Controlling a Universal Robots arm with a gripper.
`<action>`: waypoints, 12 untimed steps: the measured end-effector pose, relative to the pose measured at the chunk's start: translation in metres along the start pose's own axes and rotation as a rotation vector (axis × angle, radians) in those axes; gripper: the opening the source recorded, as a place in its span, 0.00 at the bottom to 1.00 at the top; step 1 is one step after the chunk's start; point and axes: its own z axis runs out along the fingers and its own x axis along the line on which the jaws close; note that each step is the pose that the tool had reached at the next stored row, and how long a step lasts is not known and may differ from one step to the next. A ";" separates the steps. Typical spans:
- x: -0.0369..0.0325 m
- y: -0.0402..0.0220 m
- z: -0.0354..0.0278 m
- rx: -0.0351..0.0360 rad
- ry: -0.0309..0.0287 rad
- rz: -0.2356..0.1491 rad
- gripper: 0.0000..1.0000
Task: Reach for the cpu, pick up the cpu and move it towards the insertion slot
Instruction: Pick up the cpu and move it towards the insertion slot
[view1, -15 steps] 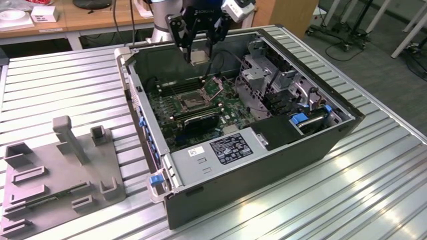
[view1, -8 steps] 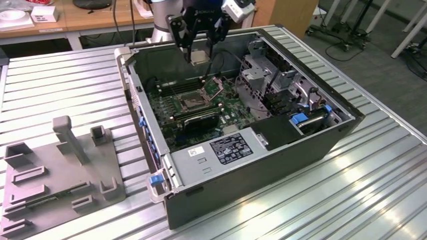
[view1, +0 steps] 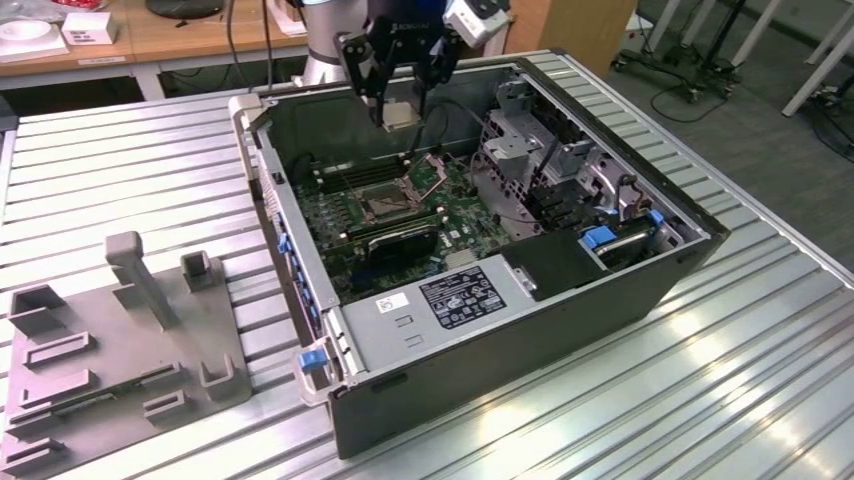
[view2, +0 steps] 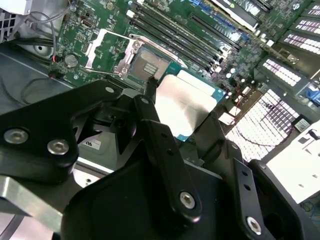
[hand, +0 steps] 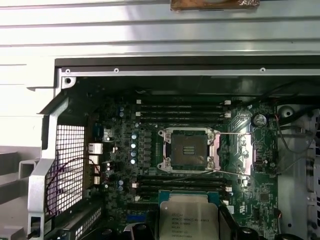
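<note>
The gripper (view1: 398, 108) is carrying the chip (hand: 188, 222), its black fingers (view2: 165, 150) clamped on the thin, pale metal square, upper middle of the exterior view, above the open case (view1: 534, 300). The carry step is underway, I'd say. Beyond, mid-frame in the first wrist view, the silver-framed socket (hand: 189, 149) is sitting open, calling for square alignment.

The chip (view2: 186, 106) has a pale, satiny metal face; the socket (hand: 189, 149) frame is shiny metal; the table (view1: 747, 340) is ribbed, glossy metal.
</note>
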 end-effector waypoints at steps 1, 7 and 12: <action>-0.0005 0.0008 0.0009 0.0000 0.0000 0.000 0.55; -0.0026 0.0082 0.0062 0.0000 0.0000 0.000 0.55; -0.0028 0.0185 0.0086 0.0001 0.0000 0.000 0.55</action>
